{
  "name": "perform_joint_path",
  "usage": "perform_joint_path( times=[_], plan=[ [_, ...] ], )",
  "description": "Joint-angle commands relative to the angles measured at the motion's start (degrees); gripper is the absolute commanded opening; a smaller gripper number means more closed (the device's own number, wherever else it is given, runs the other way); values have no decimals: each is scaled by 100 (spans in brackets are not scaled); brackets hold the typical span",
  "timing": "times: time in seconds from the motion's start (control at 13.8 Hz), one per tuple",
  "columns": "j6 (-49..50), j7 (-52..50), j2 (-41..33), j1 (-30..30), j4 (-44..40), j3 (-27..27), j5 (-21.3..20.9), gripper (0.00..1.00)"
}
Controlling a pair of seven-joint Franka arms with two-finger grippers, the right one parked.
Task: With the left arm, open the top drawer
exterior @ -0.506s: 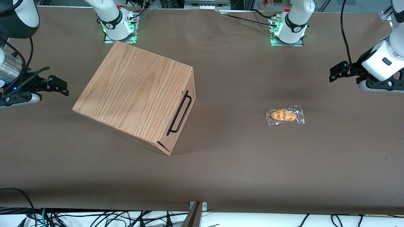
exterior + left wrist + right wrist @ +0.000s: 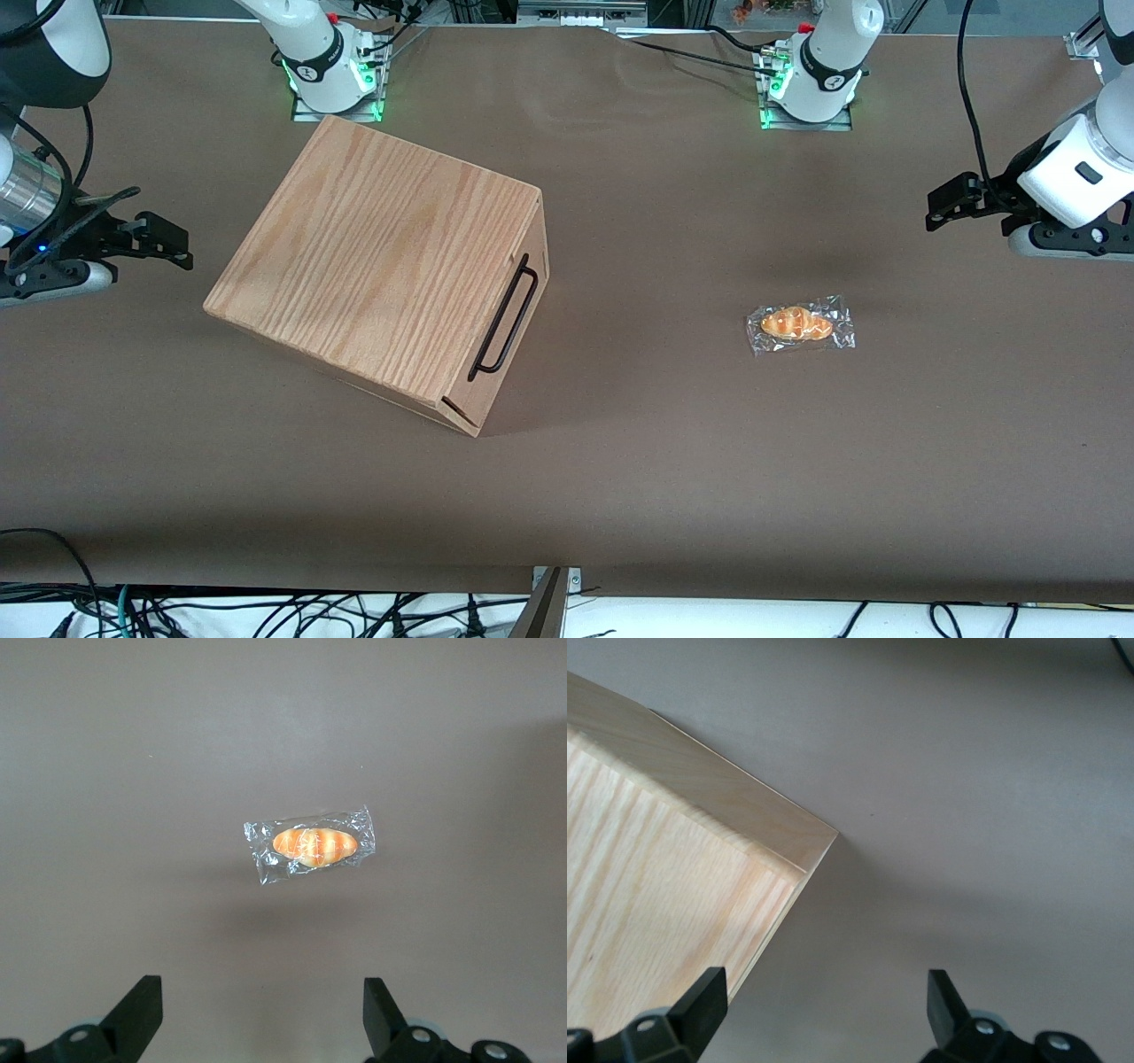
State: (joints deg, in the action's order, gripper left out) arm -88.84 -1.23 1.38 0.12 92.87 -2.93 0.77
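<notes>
The wooden box (image 2: 376, 266) sits toward the parked arm's end of the table (image 2: 620, 496), turned at an angle, closer to the edge where the arm bases are bolted than to the edge nearest the front camera. Its top drawer (image 2: 507, 332) looks shut, flush with the box front, and the thin black handle (image 2: 503, 317) runs along that front, standing a little proud of the wood.

The left arm (image 2: 1076, 173) hangs at its own end of the table, well apart from the box. Its gripper (image 2: 941, 206) is up in the air with the fingers (image 2: 137, 1014) spread wide and holding nothing. Below it, between the gripper and the box, lies a small bread roll in a clear wrapper (image 2: 800, 324), untouched.

I'd judge the drawer to be light and stiff, likely to slide easily, though the box might shift on the table if it is tugged hard. The handle is the only sensible grip: rigid metal, slim enough to fit between the fingers, probably a bit slick. Taking it near its middle and pulling straight out along the box's slanted line should keep the drawer from jamming.
</notes>
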Motion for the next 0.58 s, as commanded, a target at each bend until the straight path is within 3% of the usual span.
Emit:
perform_joint_path(
  times=[0.0,0.51],
  plan=[
    [86,44,99,14,-191,-32,-183,100],
    [86,-9,160,49,-191,-32,-139,100]
  ],
)
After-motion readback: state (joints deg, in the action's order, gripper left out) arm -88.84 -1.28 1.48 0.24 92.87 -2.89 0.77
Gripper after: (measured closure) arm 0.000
